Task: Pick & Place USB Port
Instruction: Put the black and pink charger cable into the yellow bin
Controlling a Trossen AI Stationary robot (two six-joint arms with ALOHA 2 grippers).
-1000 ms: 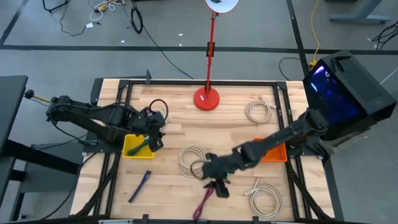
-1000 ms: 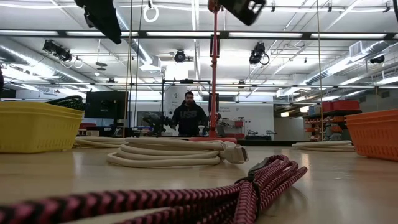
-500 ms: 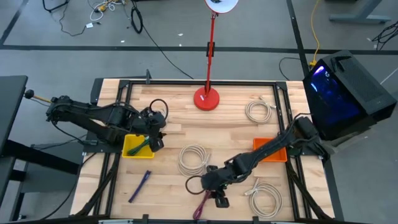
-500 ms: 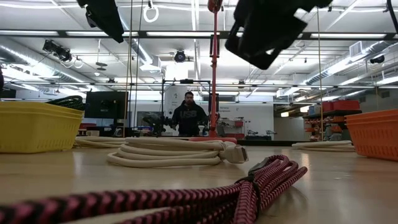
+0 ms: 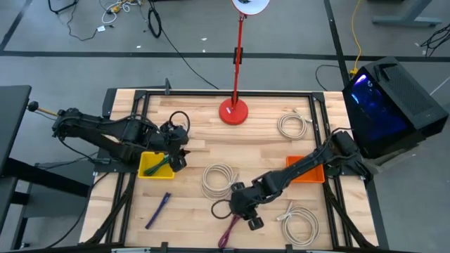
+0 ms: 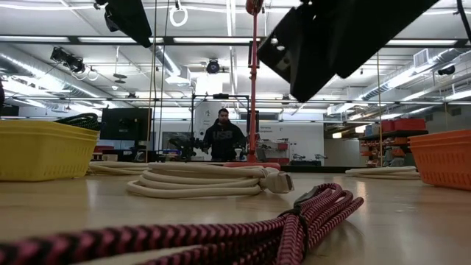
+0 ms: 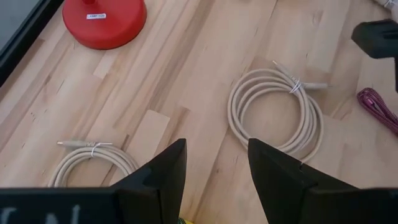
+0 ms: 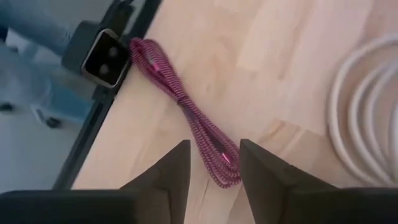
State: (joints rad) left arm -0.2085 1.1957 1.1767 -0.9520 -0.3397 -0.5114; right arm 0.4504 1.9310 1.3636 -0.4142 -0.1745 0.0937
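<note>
Pale wooden plank tabletop [image 5: 260,137]; low view alone shows a person [image 6: 224,138] beyond; right end effector [image 8: 210,163] spread above braided magenta cable [image 8: 186,112].

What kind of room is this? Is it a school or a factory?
Probably a robotics lab or workshop. Two robot arms work at a wooden table strewn with coiled cables, such as the pink cable under the right claw. Behind it, a big open room has exposed pipes, ceiling lights and a person among equipment.
</note>
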